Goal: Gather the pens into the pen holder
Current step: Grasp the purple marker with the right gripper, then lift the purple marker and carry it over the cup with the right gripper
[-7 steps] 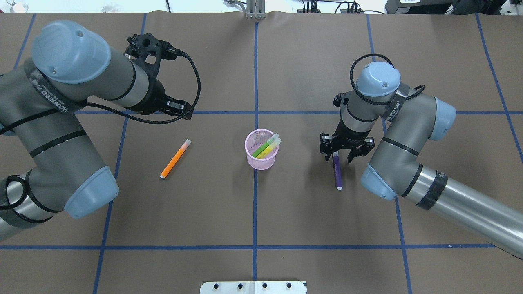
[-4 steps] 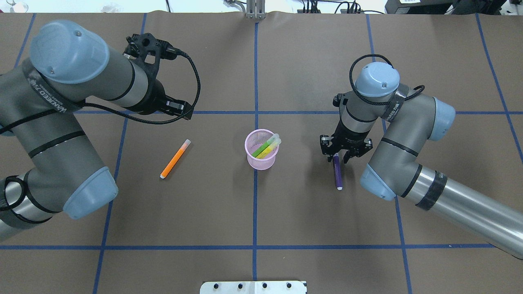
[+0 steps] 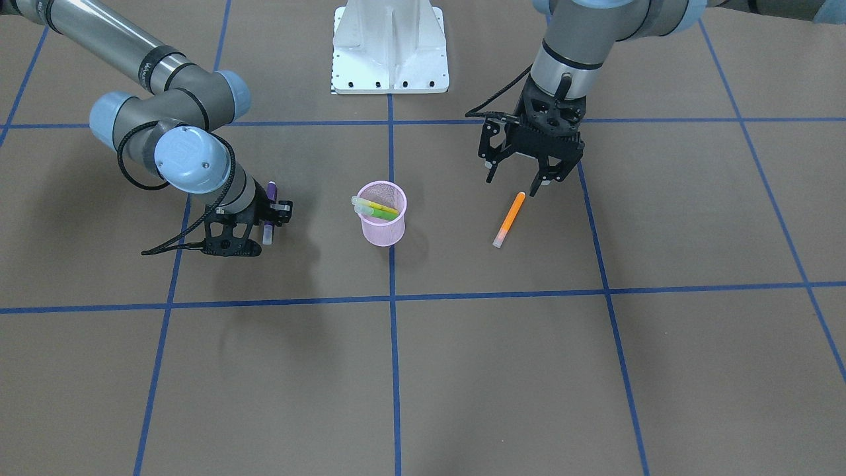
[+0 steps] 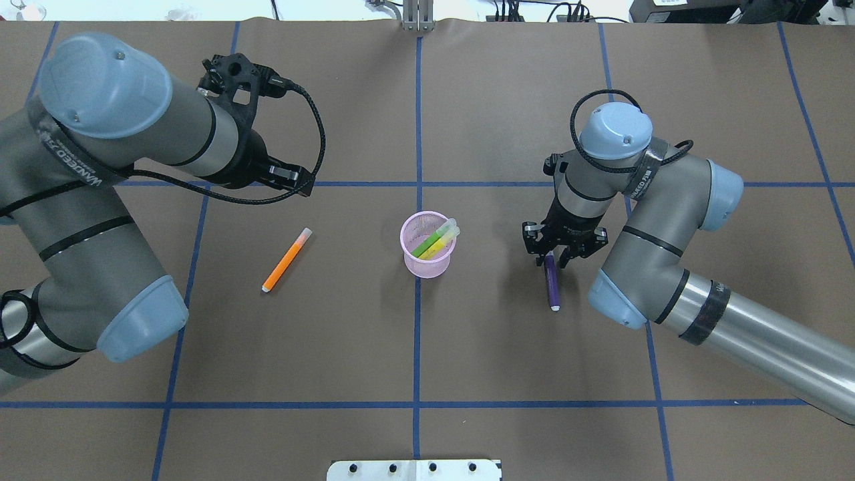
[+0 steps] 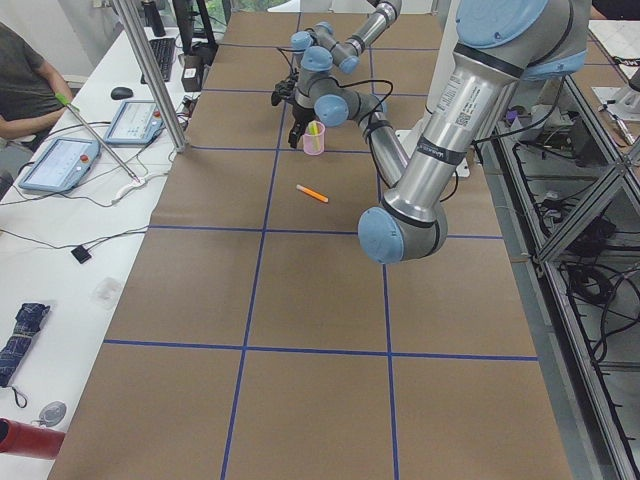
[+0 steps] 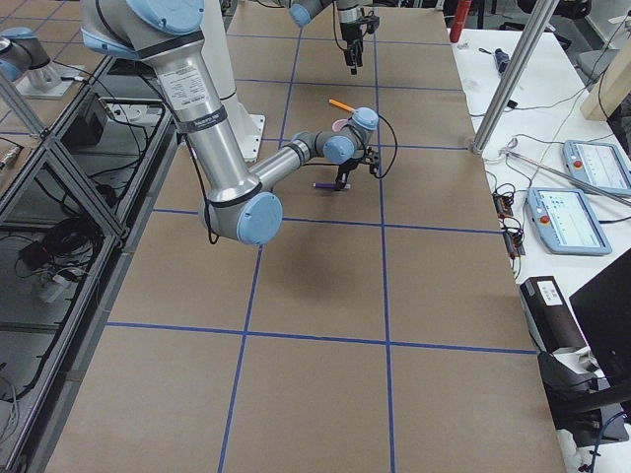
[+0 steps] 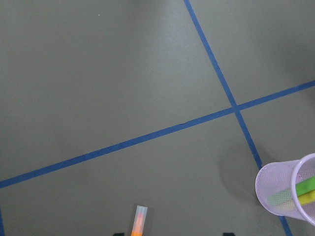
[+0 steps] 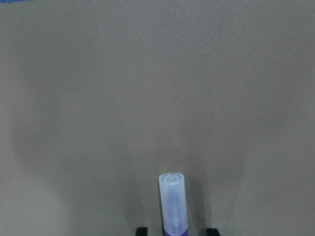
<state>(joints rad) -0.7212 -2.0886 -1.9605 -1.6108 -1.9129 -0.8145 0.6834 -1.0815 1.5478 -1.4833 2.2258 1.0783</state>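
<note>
Reading "WANDEED", left arm's strap

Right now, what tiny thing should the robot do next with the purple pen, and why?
Probably close the fingers on it. The right gripper looks still part open around the purple pen near its cap end, while the pen seems to lie on the table. The pink pen holder stands apart to the side, so the pen must rise before it travels over the rim.

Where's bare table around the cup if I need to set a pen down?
Bare paper lies on the robot's side of the pink mesh cup, down to the white base plate, and beyond it past the cross tape. Crowded: orange pen on its left, purple pen under the right claw.
</note>
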